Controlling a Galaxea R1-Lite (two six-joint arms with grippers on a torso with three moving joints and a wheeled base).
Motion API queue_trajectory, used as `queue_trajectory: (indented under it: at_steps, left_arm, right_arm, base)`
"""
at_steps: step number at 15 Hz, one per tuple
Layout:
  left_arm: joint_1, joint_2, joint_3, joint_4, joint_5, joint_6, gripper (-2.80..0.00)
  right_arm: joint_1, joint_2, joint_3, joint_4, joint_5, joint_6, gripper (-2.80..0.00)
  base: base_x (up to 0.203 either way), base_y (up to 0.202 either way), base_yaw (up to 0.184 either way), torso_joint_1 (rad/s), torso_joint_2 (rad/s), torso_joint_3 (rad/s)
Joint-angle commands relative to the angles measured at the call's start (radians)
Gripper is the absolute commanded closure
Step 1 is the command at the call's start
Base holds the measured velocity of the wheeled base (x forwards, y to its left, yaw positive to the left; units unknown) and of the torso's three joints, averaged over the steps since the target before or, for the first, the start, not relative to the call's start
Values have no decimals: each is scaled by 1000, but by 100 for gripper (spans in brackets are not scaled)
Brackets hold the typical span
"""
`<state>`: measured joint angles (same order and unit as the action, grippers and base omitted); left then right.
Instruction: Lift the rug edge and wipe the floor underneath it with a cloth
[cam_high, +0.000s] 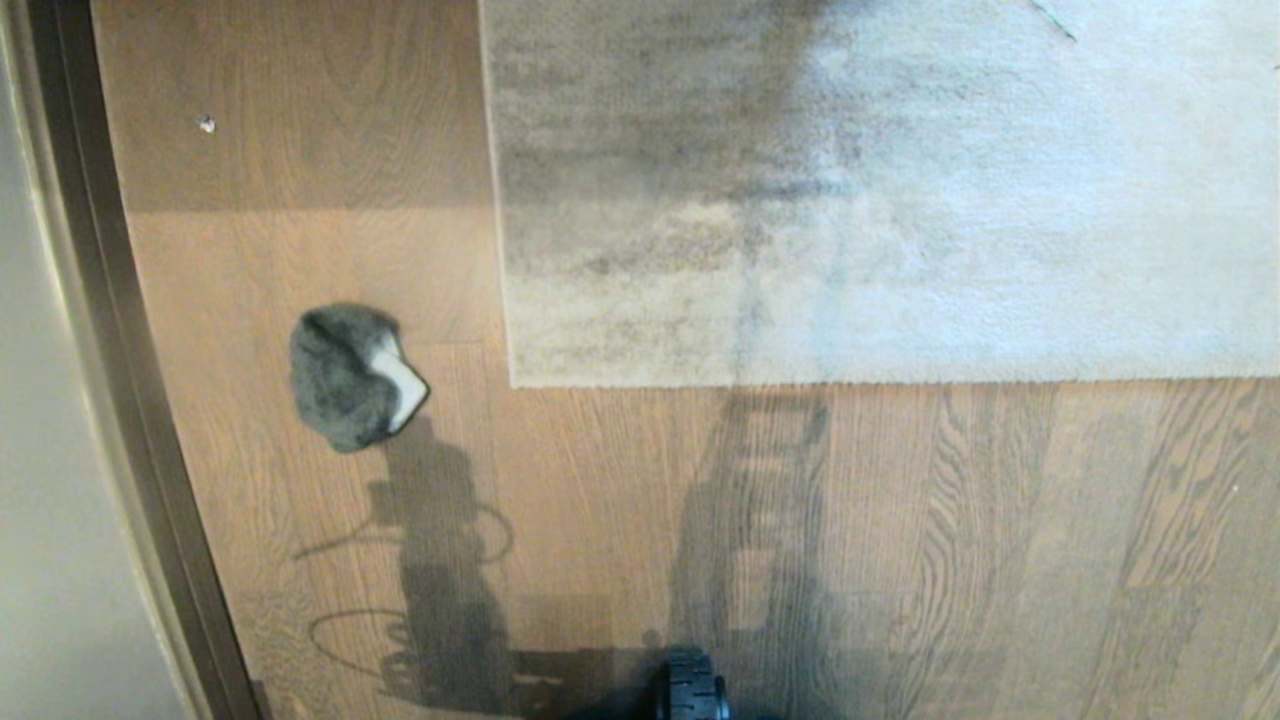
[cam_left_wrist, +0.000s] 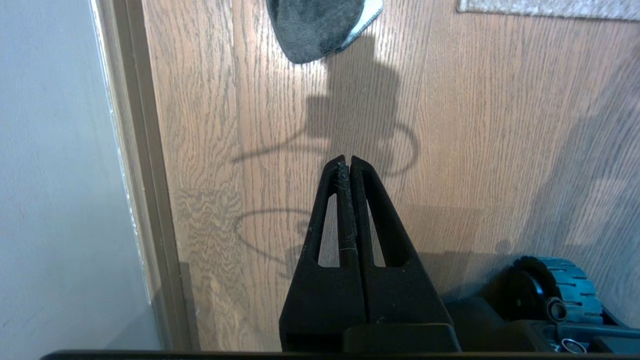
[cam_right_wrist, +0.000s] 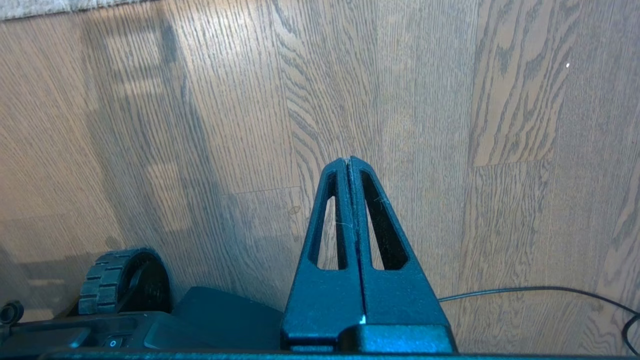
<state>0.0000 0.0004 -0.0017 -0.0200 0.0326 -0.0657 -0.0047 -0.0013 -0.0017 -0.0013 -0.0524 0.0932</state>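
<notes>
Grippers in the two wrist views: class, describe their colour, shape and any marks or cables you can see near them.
The left gripper and right gripper are matt black. Each has two long fingers tapering to a point, each finger with a slot-shaped cutout. Pale fibres cling along the left one's seam. A thin black cable trails over the floor beside the right one.

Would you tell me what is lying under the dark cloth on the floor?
The cloth rests directly on the wood floor, left of the rug edge. A white fold shows at its side. Whatever lies beneath the wad is covered and cannot be seen.
</notes>
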Motion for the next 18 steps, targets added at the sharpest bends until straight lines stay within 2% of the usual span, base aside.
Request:
queue_trajectory:
  at_steps: [1,18]
  left_arm:
    - [0,0,0,0,1,0,0]
    - [0,0,0,2,0,-5,0]
  right_arm:
    - [0,1,0,0,0,0,0]
    - [0,1,0,0,-1,0,0]
  base:
    - [0,0,0,0,0,0]
    - [0,0,0,0,0,0]
